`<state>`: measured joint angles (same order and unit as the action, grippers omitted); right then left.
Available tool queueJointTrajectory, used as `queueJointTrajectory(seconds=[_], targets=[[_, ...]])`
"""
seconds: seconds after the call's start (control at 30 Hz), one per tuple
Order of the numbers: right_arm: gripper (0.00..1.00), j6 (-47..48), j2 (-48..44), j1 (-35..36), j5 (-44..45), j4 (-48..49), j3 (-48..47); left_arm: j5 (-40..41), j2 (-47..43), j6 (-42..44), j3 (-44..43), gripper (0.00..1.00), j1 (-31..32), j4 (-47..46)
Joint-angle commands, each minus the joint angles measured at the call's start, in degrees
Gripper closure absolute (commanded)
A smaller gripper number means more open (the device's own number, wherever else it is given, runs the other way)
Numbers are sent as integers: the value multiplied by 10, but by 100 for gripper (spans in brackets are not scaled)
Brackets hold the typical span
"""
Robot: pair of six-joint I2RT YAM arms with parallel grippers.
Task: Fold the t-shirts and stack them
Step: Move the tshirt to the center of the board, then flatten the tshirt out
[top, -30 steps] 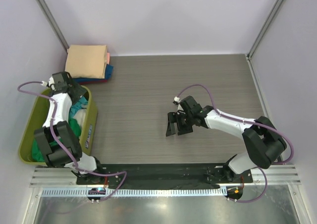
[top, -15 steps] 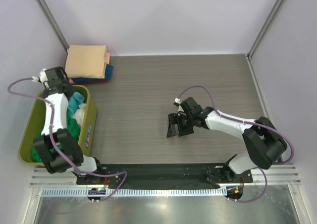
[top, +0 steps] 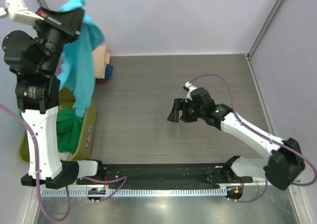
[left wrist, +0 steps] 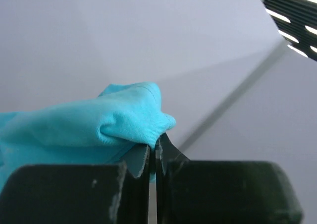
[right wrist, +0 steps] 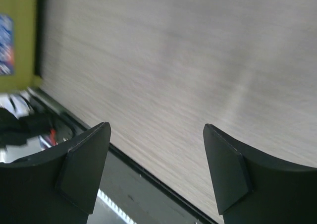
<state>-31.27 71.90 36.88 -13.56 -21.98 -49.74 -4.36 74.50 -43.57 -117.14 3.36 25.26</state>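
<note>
My left gripper (top: 75, 15) is raised high over the back left corner, shut on a fold of the bright turquoise t-shirt (top: 83, 65). The shirt hangs down from it to the olive-yellow bin (top: 90, 126). In the left wrist view the jaws (left wrist: 153, 147) pinch the turquoise cloth (left wrist: 124, 120) at their tips. A green t-shirt (top: 68, 131) lies in the bin. A folded stack, tan t-shirt (top: 102, 55) on top of pink and dark blue ones (top: 107, 73), shows partly behind the hanging shirt. My right gripper (top: 179, 110) hovers open over mid-table, with nothing between its fingers (right wrist: 156, 130).
Bare wood-grain table (top: 163, 80) stretches between the bin and the right arm. Purple walls close the back and sides. A black rail (top: 163, 170) runs along the near edge, also seen below the right fingers.
The left arm rose out of the bin and swung up high, dragging the turquoise t-shirt with it. The right gripper lifted and shifted slightly back, still open.
</note>
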Motion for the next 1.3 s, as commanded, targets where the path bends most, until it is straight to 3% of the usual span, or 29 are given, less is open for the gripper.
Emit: queueJointTrajectory(seconds=[0.0, 0.07, 0.17, 0.2, 0.23, 0.33, 0.37, 0.53, 0.73, 0.97, 1.27], targets=[[18, -22, -89, -18, 86, -17, -39, -120, 56, -2, -31, 100, 75, -14], [14, -29, -113, -23, 113, -34, -41, -153, 85, 2, -33, 99, 112, 2], [10, -43, -159, -31, 192, -79, -40, -214, 100, 17, 31, 75, 147, 27], [9, -49, -170, -34, 210, -104, -38, -234, 100, 28, 60, 31, 156, 32], [8, -61, -194, -34, 246, -115, -36, -252, 98, 61, 107, 1, 181, 43], [4, -91, -241, -34, 295, -152, -20, -206, 101, 118, 157, 0, 207, 138], [4, -98, -252, -36, 303, -158, -12, -196, 84, 120, 209, 0, 208, 148], [3, -100, -270, -35, 263, -143, 24, -130, -39, 92, 400, 0, 207, 63], [2, -70, -103, -35, 166, -88, 2, -68, -107, 85, 516, 0, 207, 58], [3, -26, 135, -57, 152, -54, -183, -17, -151, 74, 613, 0, 207, 37], [17, 1, 387, -155, 144, -54, -344, 22, -211, 66, 696, 0, 208, 19]])
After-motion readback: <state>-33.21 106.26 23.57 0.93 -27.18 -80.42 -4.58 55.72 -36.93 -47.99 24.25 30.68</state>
